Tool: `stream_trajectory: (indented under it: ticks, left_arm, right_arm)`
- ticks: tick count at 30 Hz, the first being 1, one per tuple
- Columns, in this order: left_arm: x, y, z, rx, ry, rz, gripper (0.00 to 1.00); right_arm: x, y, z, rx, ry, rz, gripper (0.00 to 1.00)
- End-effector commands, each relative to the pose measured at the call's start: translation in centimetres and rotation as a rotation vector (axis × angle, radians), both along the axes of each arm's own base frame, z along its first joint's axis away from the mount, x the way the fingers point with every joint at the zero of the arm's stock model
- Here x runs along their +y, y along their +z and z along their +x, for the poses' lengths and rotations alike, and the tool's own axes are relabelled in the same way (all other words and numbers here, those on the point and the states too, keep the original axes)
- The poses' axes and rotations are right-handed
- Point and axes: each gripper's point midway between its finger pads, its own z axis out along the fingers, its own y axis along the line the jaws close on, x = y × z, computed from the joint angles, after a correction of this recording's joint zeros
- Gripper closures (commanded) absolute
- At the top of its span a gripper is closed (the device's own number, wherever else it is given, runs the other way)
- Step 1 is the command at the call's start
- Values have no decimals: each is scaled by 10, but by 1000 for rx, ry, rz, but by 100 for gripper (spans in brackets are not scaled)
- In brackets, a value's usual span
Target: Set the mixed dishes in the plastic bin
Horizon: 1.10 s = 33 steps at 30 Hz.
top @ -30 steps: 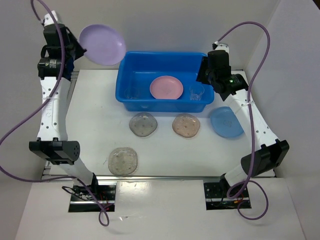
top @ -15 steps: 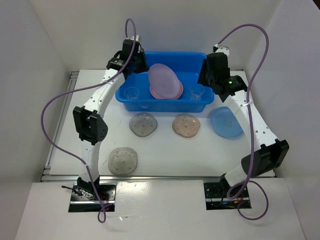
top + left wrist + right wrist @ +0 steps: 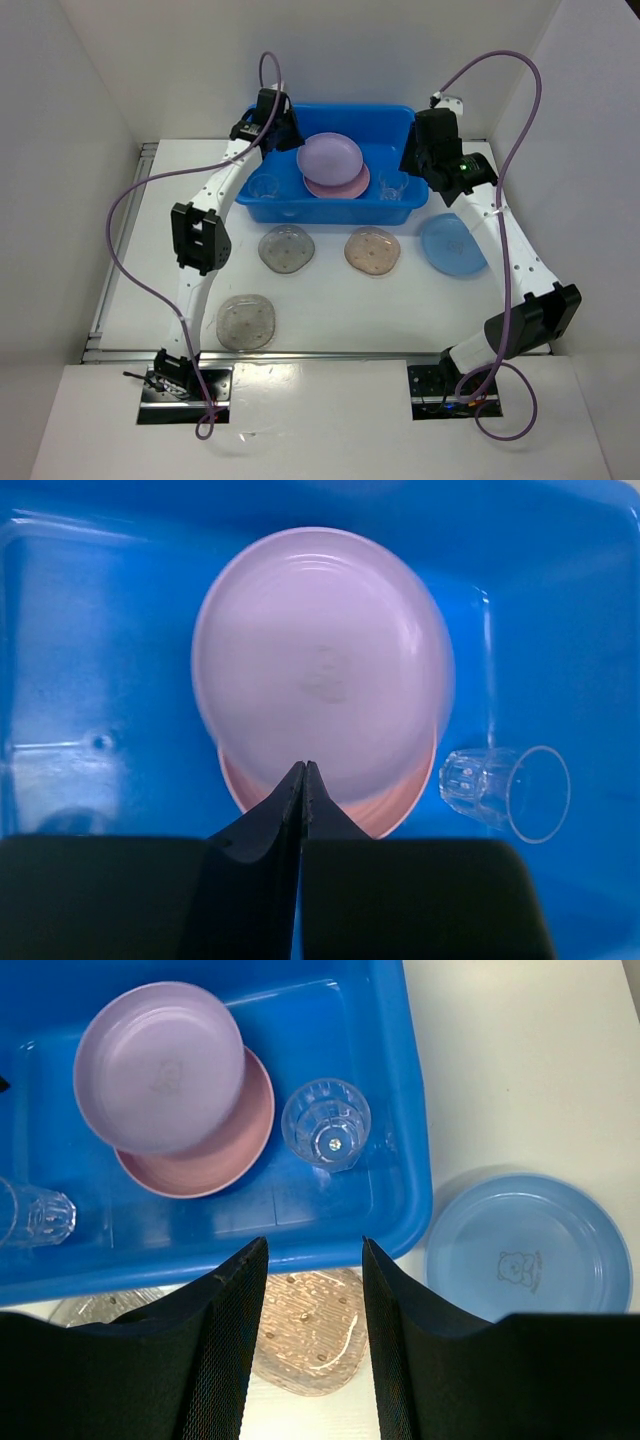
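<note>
The blue plastic bin (image 3: 300, 210) stands at the back of the table. Inside it a pink plate (image 3: 345, 185) lies flat, and the lavender plate (image 3: 330, 157) rests on it, shifted toward the far left. My left gripper (image 3: 296, 142) reaches into the bin, shut on the lavender plate's (image 3: 320, 670) near rim; in its wrist view my left gripper (image 3: 303, 768) has the jaws pressed together. Two clear cups stand upright in the bin. My right gripper (image 3: 315, 1250) hangs open and empty over the bin's front right rim.
On the table before the bin lie a greyish speckled plate (image 3: 287, 248), a tan speckled plate (image 3: 373, 251) and a blue plate (image 3: 452, 245). Another greyish plate (image 3: 246, 322) lies nearer the left arm's base. White walls enclose the table.
My left arm swung from the far left into the bin with the lavender plate and lowered it onto the pink plate. The right arm barely moved.
</note>
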Motion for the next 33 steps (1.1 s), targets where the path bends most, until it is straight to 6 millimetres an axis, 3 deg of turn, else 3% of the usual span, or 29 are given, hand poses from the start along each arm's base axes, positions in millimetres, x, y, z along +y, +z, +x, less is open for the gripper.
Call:
stream_trajectory:
  ticks: [1,3,4,6,10,11,13,14,15,16,18,20,22,23,24,26,27,29,31,33]
  left_arm:
    - [-15,27,5,-63,-35,-67,100]
    - [-17,26,2,-52,-47,-70,100]
    - [-16,41,-1,-72,-47,-77,100]
    - [-18,47,-4,-83,-76,-76,99]
    - [-14,108,-26,-170,-124,-80,81]
    - [-12,111,-31,-172,-131,-67,78]
    - [-4,136,-41,-211,-137,-70,75]
    - [-3,139,-45,-207,-137,-69,73]
    - [4,132,-46,-190,-132,-55,73]
    - [6,142,-54,-200,-132,-58,72]
    - [10,138,-59,-183,-148,-68,71]
    - [25,129,-64,-149,-149,-76,71]
    - [38,131,-68,-154,-137,-65,69]
    - [39,121,-72,-125,-136,-60,68]
    - [49,127,-75,-139,-128,-48,66]
    - [60,124,-80,-132,-118,-20,62]
    - [67,132,-86,-148,-114,-13,59]
    - [75,119,-95,-113,-98,27,52]
    - [80,120,-105,-113,-95,43,51]
    - [84,101,-111,-71,-92,66,49]
  right_arm:
    - [-11,13,-10,-31,-36,2,52]
    - [-10,7,-12,-13,-33,9,50]
    - [-12,5,-14,-5,-42,0,49]
    - [-17,-16,-16,61,-69,-31,42]
    - [-54,-78,-35,300,-227,-91,37]
    - [-72,-93,-42,356,-278,-97,37]
    - [-97,-108,-52,424,-346,-103,35]
    - [-123,-114,-55,447,-420,-102,35]
    - [-137,-114,-57,453,-453,-101,35]
    - [-150,-124,-57,484,-487,-92,35]
    - [-172,-133,-61,517,-513,-33,35]
    - [-176,-150,-59,559,-521,-28,35]
    - [-181,-162,-59,601,-526,-37,35]
    - [-181,-170,-58,623,-525,-40,35]
    - [-182,-184,-58,667,-516,-53,35]
    - [-188,-190,-59,709,-532,-53,35]
    - [-190,-199,-60,735,-538,-67,35]
    - [-202,-200,-64,748,-569,-56,35]
    - [-213,-208,-70,779,-608,-58,36]
    - [-229,-211,-76,793,-657,-59,38]
